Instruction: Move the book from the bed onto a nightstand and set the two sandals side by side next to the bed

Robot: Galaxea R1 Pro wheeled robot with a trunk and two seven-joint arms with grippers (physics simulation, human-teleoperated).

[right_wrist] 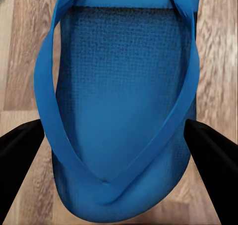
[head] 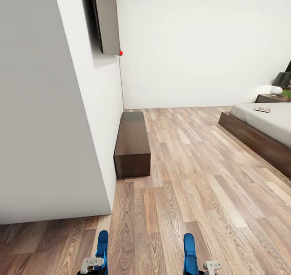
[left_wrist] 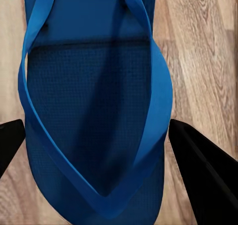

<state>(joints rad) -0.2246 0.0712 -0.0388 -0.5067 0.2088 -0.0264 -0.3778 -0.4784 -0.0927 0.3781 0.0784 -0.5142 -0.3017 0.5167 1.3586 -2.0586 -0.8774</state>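
Note:
Each gripper holds one bright blue sandal. In the left wrist view my left gripper [left_wrist: 96,123] is shut on a sandal [left_wrist: 94,86], a black finger [left_wrist: 206,178] at each side of the sole. My right gripper [right_wrist: 115,123] grips the other sandal [right_wrist: 124,81] the same way. Both sandals [head: 102,248] [head: 190,252] stand up over the wood floor at the bottom of the head view. Far right lies the bed [head: 264,125], with the small book [head: 262,109] flat on its pale mattress. A dark nightstand [head: 270,98] stands beyond it.
A white wall corner [head: 93,145] juts in close on the left, with a low dark-brown bench [head: 132,143] along its far side and a flat panel [head: 106,18] mounted above. A black lamp [head: 281,80] sits on the nightstand. Open plank floor [head: 194,166] stretches toward the bed.

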